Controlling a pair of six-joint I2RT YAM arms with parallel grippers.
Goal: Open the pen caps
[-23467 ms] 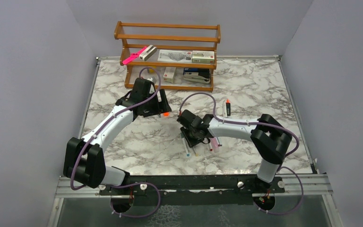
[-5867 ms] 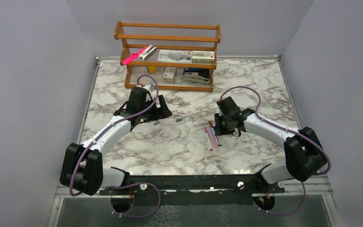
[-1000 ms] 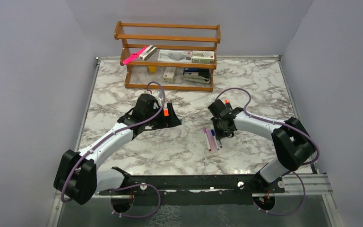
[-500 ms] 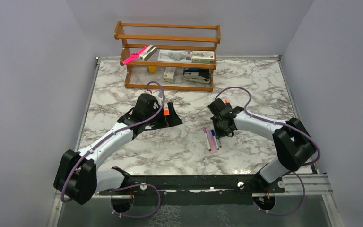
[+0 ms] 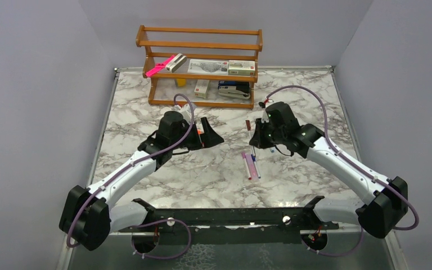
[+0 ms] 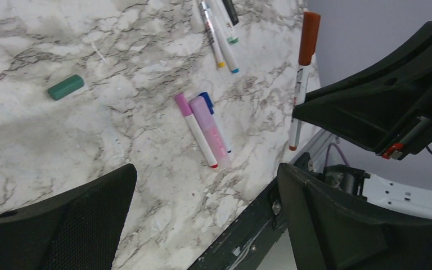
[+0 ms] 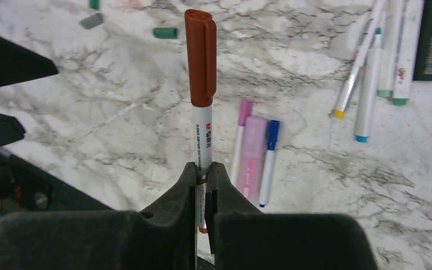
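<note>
One marker is clamped low on its barrel in the right gripper, so its dark red cap is left exposed. The left gripper is held facing it with jaws spread wide, presumably for the pull.

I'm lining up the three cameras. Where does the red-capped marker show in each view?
Top external: red-capped marker, just right of centre.
Left wrist: marker upper right, upright.
Right wrist: marker centre, clamped in the right end effector.
Shared landmark: the pale pink pen on the marble.
</note>
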